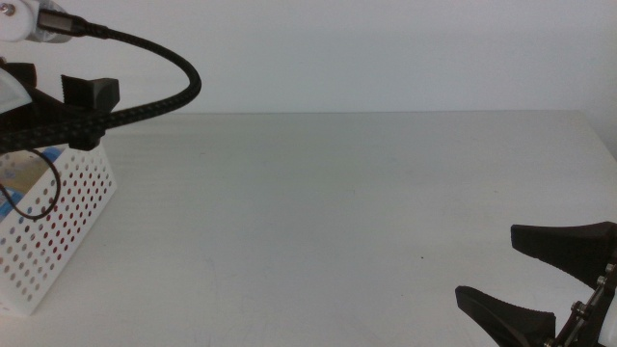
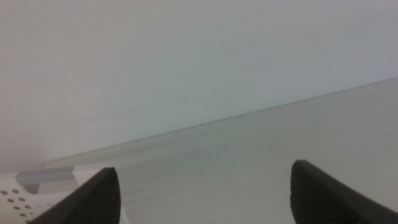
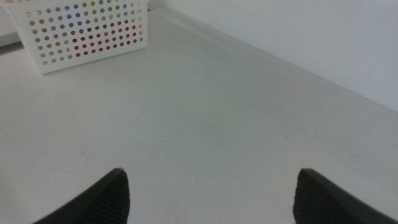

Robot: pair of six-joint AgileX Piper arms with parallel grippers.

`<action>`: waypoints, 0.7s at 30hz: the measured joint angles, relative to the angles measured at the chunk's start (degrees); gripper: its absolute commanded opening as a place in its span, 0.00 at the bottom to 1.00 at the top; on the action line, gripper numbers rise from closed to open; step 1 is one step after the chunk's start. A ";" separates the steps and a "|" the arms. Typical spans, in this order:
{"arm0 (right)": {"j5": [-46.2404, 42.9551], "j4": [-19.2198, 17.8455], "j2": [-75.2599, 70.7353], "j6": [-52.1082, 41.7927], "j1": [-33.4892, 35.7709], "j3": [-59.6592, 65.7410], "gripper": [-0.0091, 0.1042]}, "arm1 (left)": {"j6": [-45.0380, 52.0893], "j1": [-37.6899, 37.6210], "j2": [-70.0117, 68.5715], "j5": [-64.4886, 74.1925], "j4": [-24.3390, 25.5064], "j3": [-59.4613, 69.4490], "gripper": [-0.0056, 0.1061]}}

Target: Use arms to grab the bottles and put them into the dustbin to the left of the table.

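Observation:
The white holed dustbin stands at the table's left edge; it also shows in the right wrist view and as a corner in the left wrist view. Red, yellow and blue patches show through its holes; no bottle shows whole, and none lies on the table. My left arm hangs over the dustbin. Its gripper is open and empty. My right gripper is open and empty, high over the table's front right, also in the right wrist view.
The left arm's thick black cable arcs above the dustbin. A white wall stands behind the table's far edge.

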 measured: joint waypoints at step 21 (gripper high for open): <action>1.45 4.70 -23.35 0.00 -29.21 11.16 0.69 | -0.05 0.35 -34.68 0.46 0.22 28.82 0.86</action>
